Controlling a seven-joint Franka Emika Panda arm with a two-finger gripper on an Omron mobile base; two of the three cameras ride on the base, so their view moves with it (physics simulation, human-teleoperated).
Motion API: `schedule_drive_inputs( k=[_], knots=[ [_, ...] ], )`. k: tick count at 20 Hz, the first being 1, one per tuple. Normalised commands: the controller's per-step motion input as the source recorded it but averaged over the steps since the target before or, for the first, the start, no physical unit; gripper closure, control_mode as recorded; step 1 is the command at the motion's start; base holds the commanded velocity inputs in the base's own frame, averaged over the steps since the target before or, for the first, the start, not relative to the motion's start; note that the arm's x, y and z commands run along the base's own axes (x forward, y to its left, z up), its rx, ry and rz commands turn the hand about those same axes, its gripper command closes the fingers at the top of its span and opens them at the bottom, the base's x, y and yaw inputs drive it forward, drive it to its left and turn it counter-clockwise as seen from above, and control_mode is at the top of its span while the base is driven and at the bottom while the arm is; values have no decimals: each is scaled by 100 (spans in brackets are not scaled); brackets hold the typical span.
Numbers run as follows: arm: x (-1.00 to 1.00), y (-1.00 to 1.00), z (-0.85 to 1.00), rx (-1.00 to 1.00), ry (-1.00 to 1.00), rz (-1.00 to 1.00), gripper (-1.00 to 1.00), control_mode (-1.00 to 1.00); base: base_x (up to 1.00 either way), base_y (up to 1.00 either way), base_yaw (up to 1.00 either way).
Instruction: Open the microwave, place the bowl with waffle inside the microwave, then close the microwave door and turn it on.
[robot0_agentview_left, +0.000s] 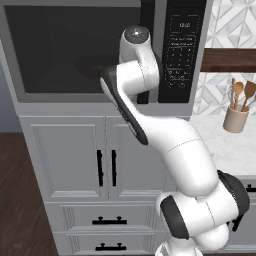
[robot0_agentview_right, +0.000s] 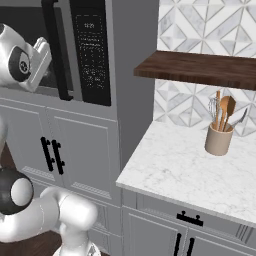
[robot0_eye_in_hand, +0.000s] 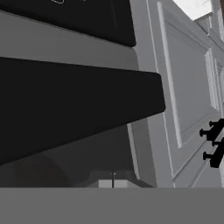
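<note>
Here the claw (robot0_eye_in_hand: 113, 183) sits right against the microwave door (robot0_agentview_left: 55, 50) handle (robot0_eye_in_hand: 78, 109).

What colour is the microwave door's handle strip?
Black; the handle strip runs vertically down the grey microwave door, clearest in the right base view.

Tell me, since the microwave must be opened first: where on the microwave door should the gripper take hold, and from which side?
Grip the vertical black handle strip at the right edge of the microwave door, beside the keypad panel. It stands proud of the shut door as a tall, narrow bar, so coming from the front with fingers either side of it looks best, then pulling outward.
</note>
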Motion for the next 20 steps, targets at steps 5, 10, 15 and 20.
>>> schedule_drive_inputs(
  k=[5, 10, 15, 20],
  knots=[
    [100, 6, -62, -10, 12, 27, 100, -100, 0, 0, 0],
    [83, 88, -69, -42, 5, 22, 100, -100, 0, 0, 0],
    [15, 100, -47, -61, 4, 7, 100, -100, 0, 0, 0],
    [-30, 97, -33, -57, -1, 7, 100, -100, 0, 0, 0]
  ],
)
